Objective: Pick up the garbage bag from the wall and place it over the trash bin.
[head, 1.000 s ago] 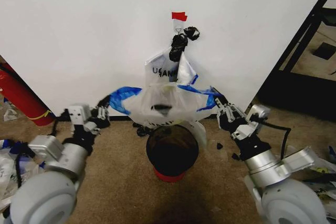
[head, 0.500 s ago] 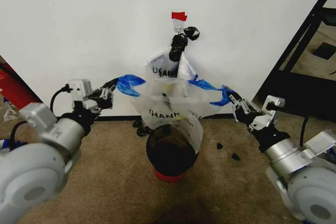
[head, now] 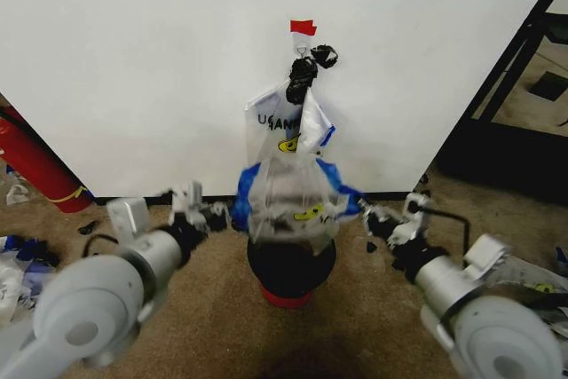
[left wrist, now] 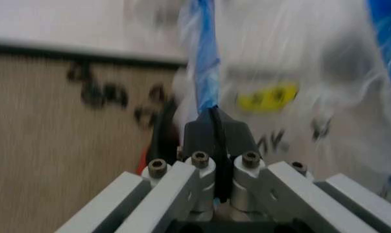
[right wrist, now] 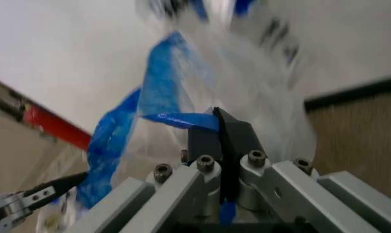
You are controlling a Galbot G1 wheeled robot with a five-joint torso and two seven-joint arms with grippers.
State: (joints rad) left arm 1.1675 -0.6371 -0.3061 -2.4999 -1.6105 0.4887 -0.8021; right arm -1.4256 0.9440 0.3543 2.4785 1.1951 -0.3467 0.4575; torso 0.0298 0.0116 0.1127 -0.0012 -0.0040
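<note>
The garbage bag [head: 288,191], whitish with blue edges and a yellow mark, hangs stretched between both grippers just above the trash bin [head: 291,265], a dark round bin with a red base. My left gripper [head: 227,217] is shut on the bag's blue edge [left wrist: 205,73] to the left of the bin's rim. On the bin's right side, my right gripper [head: 364,215] is shut on the other blue edge [right wrist: 176,119]. The bag's bottom touches or overlaps the bin's mouth. A second printed bag [head: 282,117] hangs on the wall [head: 133,59] under a black knotted clump [head: 306,67] and red tape [head: 303,27].
A long red cylinder [head: 34,161] leans at the left by the wall. A black shelf frame [head: 524,51] stands at the right. Plastic litter [head: 16,259] lies on the carpet at the far left, and small black bits [head: 372,246] lie near the bin.
Both grippers have come down and inward with the bag, from spread wide at mid height to close beside the bin's rim. The bag's mouth has narrowed and now hangs lower over the bin.
</note>
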